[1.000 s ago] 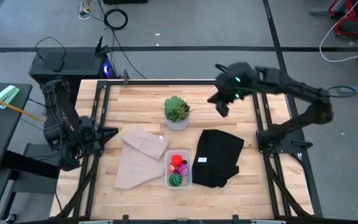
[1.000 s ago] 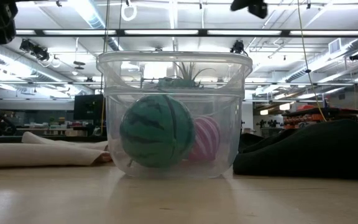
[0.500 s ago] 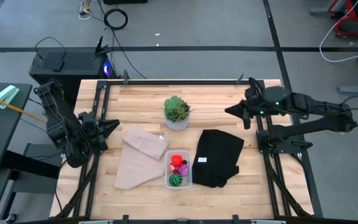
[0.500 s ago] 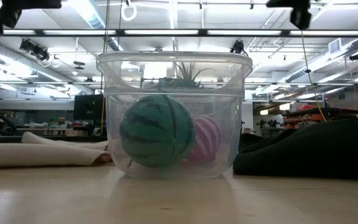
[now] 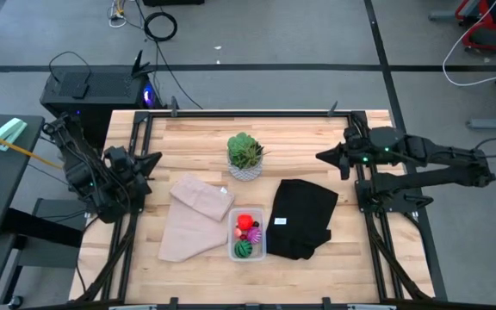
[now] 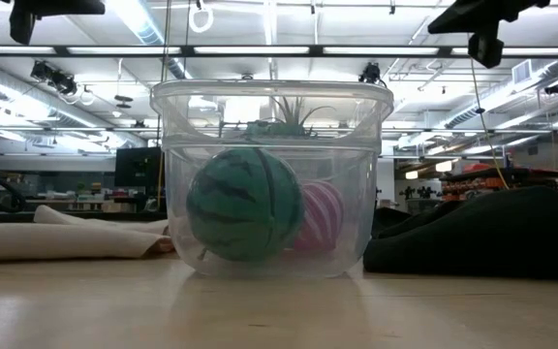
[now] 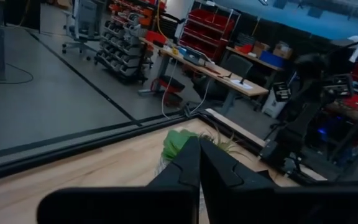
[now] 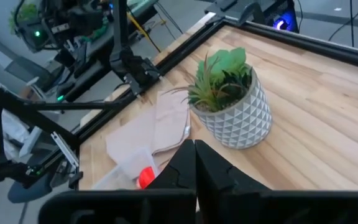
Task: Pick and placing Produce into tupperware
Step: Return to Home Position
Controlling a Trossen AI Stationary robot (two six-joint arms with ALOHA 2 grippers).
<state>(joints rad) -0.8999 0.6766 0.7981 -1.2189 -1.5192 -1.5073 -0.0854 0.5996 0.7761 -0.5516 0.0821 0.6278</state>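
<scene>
Tupperware (image 5: pixel 247 234) with toy produce on the tabletop (image 5: pixel 196 138), between one tan cloth (image 5: pixel 192 215) and one black cloth (image 5: pixel 302 217).
Three pieces can be counted inside: a red piece (image 5: pixel 246 221), a magenta striped ball (image 5: pixel 255 232) and a dark green striped ball (image 5: pixel 244 248); any smaller bits are too small to make out. In the low view the green ball hides the red piece. One potted plant (image 5: pixel 245 155) stands behind, apart. Left claw (image 7: pixel 199 146) at the left edge and right claw (image 8: pixel 194 146) at the right edge, each pressed together, holding nothing.
</scene>
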